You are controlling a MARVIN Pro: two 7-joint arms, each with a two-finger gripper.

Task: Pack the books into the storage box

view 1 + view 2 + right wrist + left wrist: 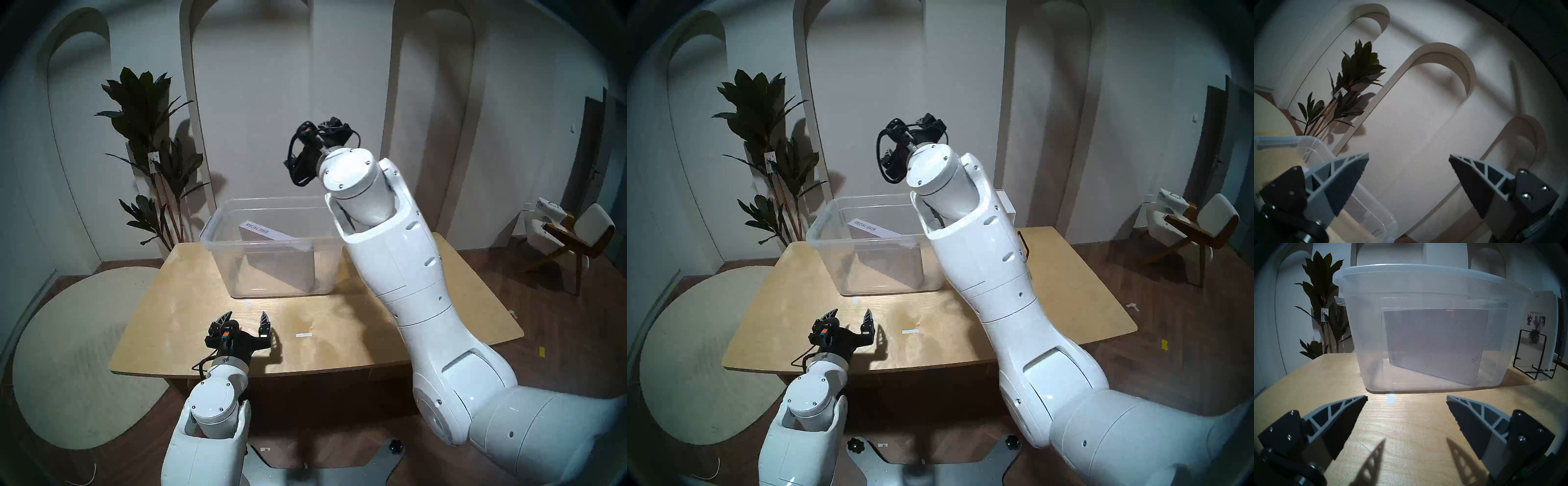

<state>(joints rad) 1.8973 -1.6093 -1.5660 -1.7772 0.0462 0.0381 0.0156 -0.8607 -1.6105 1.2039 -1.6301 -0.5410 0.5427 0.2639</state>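
Observation:
The clear storage box [217, 234] stands on the far middle of the wooden table [183, 305]. The pale grey book, spine marked "SPECIAL ISSUE" [261, 230], leans tilted inside it; it shows through the wall in the left wrist view [1435, 344]. The white book with dark cover graphics [1539, 322] stands upright in the black wire rack [1534, 360] right of the box. My left gripper [246, 319] is open and empty, low over the table in front of the box. My right gripper [1408, 157] is open and empty, raised above the box's right rear, facing the wall.
My right forearm [400, 258] hides the box's right end and most of the rack in the head views. A white tape mark [303, 335] lies on the table. A potted plant [152, 152] stands behind left, a round rug [78, 356] left, a chair [573, 234] right.

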